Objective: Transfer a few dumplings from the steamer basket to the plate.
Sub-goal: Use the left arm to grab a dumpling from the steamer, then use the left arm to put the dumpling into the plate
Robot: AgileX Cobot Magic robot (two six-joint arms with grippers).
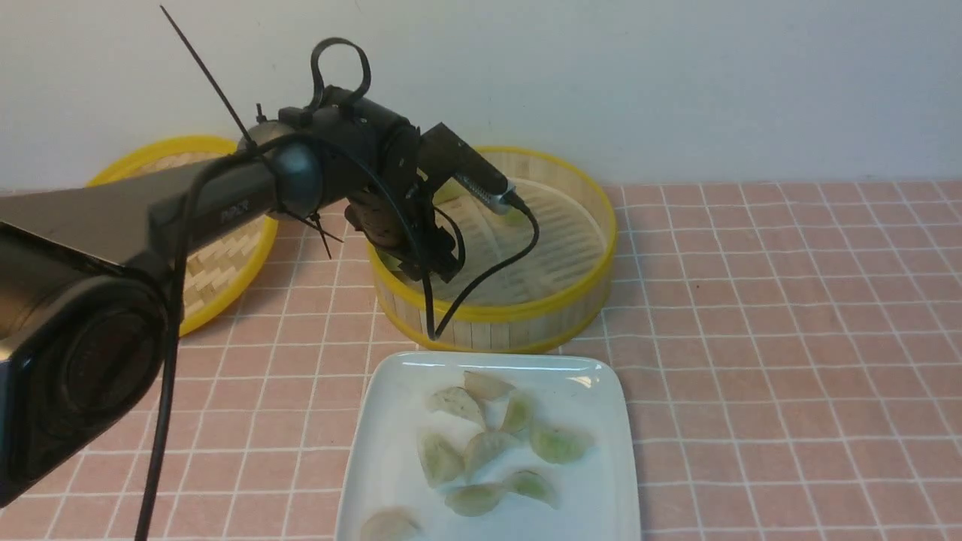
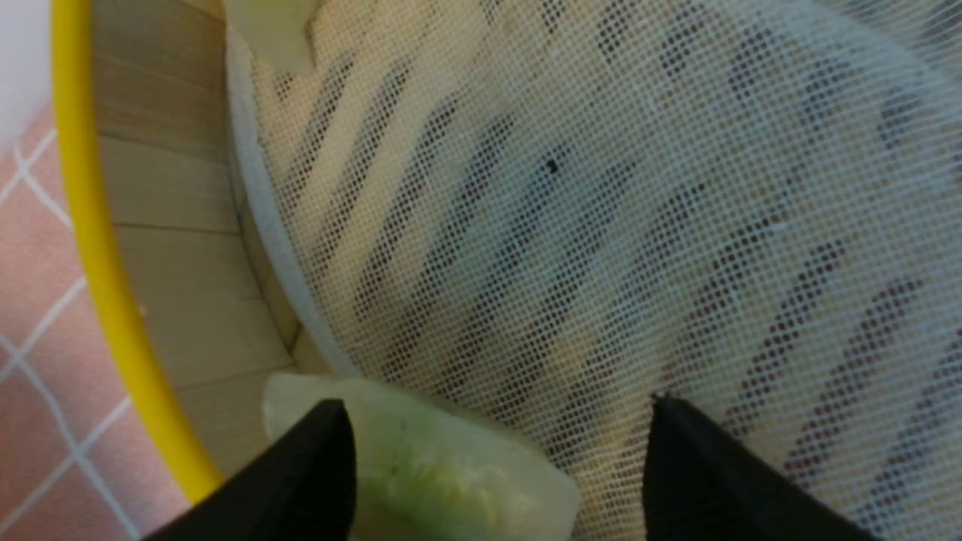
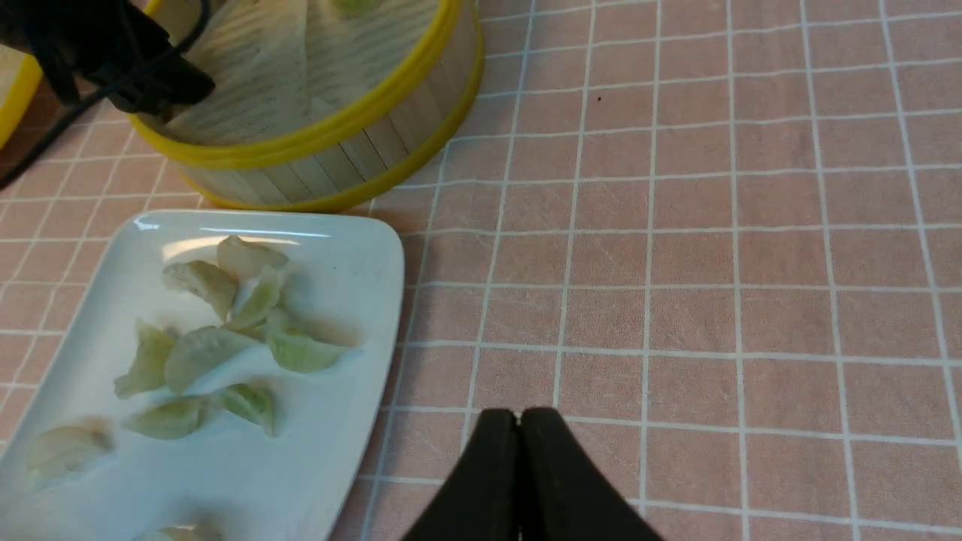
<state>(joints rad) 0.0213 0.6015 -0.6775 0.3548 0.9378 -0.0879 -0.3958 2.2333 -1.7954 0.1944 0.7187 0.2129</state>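
Observation:
The steamer basket (image 1: 571, 300) stands at the middle back, with its liner sheet (image 2: 571, 210) inside. My left gripper (image 1: 406, 259) is down inside the basket's left side and is open (image 2: 496, 413). A pale green dumpling (image 2: 443, 473) lies on the liner between its fingers, against one finger (image 2: 316, 466) and next to the basket wall (image 2: 173, 300). Another dumpling (image 2: 270, 30) lies further along the wall. The white plate (image 1: 391, 451) in front of the basket holds several dumplings (image 1: 485, 447). My right gripper (image 3: 518, 421) is shut and empty over the cloth beside the plate (image 3: 346, 263).
The flat woven yellow-rimmed lid (image 1: 225, 255) lies at the back left, partly behind my left arm. A pink checked cloth (image 1: 789, 338) covers the table. A white wall rises behind the basket. The left arm's cable (image 1: 496, 270) hangs over the basket rim.

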